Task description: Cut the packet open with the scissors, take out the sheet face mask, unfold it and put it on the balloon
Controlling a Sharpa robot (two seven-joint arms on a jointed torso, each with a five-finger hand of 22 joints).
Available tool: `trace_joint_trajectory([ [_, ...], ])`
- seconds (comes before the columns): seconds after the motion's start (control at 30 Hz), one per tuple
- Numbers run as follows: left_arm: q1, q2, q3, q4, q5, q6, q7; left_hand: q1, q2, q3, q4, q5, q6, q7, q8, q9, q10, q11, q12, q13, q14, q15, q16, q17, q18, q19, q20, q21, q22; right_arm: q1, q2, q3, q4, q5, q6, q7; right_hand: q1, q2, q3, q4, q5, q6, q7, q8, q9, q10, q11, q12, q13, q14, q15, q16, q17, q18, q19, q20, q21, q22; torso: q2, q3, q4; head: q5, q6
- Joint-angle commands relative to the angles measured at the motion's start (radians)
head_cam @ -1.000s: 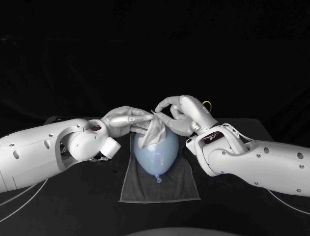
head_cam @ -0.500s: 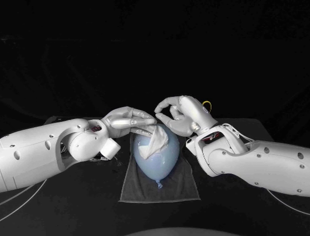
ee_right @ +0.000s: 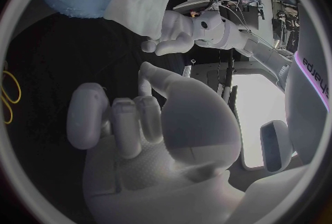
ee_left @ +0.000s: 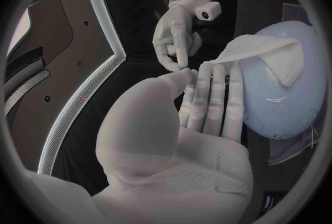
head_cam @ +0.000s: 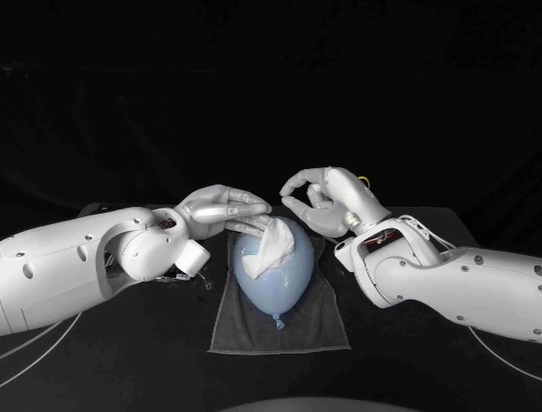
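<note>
My left hand (head_cam: pixel 225 210) touching sheet mask (head_cam: pixel 268 245) at balloon's (head_cam: pixel 277 279) twelve o'clock end, clearest in left wrist view, right hand (head_cam: pixel 324 199) curled empty at two o'clock, cloth (head_cam: pixel 240 330) half hidden.

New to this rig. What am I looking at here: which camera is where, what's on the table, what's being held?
This is a two-armed robot with silver many-fingered hands, working at a black table. The square picture comes from a camera on its head, looking down. The two round ones come from fisheye cameras at the wrists, each behind that arm's own hand. On the table lies a dark cloth, and on it a pale blue balloon. A white mask sits bunched on the balloon's far end. The left robot hand touches the mask's edge. The right robot hand hovers beside it, fingers curled, holding nothing.
</note>
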Motion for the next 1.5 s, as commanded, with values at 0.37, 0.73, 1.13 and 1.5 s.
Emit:
trace_joint_trajectory([
  [0.37, 0.0, -0.008, 0.001, 0.004, 0.006, -0.06, -0.03, -0.039, -0.041, -0.017, 0.008, 0.004, -0.055, 0.02, -0.028, -0.009, -0.065, 0.022, -0.017, 0.002, 0.008, 0.012, 0.008, 0.003, 0.009, 0.041, -0.014, 0.027, 0.007, 0.001, -0.063, 0.0, 0.029, 0.07, 0.209, -0.005, -0.065, -0.084, -0.092, 0.056, 0.003, -0.088, 0.049, -0.086, -0.062, -0.016, 0.043, -0.046, 0.122, 0.12, 0.02, 0.007, 0.263, 0.003, -0.02, 0.033, -0.032, 0.167, 0.0, 0.0002, -0.0006, 0.0, -0.006],
  [0.73, 0.0, -0.007, 0.001, 0.007, -0.007, -0.063, -0.047, -0.043, -0.047, -0.025, 0.011, 0.004, -0.062, 0.021, -0.032, -0.011, -0.077, 0.023, -0.014, 0.002, 0.041, 0.004, 0.025, 0.012, 0.008, 0.075, -0.033, 0.047, 0.014, -0.006, -0.011, 0.0, -0.029, 0.057, 0.306, -0.075, -0.059, -0.096, -0.145, 0.085, 0.003, -0.131, 0.075, -0.139, -0.098, -0.052, 0.067, -0.077, 0.09, 0.116, 0.042, 0.001, 0.25, 0.01, -0.04, 0.052, -0.071, 0.157, 0.002, 0.0003, 0.001, -0.002, -0.007],
  [1.13, 0.0, -0.007, 0.001, 0.01, -0.008, -0.062, -0.047, -0.042, -0.047, -0.024, 0.01, 0.004, -0.061, 0.021, -0.032, -0.011, -0.078, 0.022, -0.014, 0.002, 0.039, 0.004, 0.024, 0.011, 0.008, 0.075, -0.033, 0.047, 0.014, -0.008, 0.029, -0.001, -0.057, 0.065, 0.327, -0.089, -0.044, -0.08, -0.152, 0.094, 0.002, -0.117, 0.074, -0.14, -0.103, -0.048, 0.068, -0.069, 0.095, 0.117, 0.044, 0.003, 0.253, 0.01, -0.039, 0.057, -0.067, 0.158, 0.001, -0.0015, 0.0009, 0.0, -0.011],
  [1.5, 0.0, -0.007, 0.001, 0.008, -0.008, -0.064, -0.044, -0.039, -0.046, -0.023, 0.009, 0.004, -0.061, 0.021, -0.032, -0.011, -0.079, 0.022, -0.013, 0.003, 0.038, 0.004, 0.022, 0.011, 0.007, 0.075, -0.034, 0.047, 0.013, -0.009, 0.033, -0.001, -0.059, 0.063, 0.321, -0.068, 0.045, 0.013, -0.105, 0.077, 0.003, 0.006, 0.019, -0.077, -0.087, 0.007, 0.021, -0.011, 0.151, 0.12, 0.007, 0.007, 0.263, 0.003, -0.016, 0.034, -0.009, 0.173, 0.001, 0.0004, 0.0001, 0.001, -0.014],
])
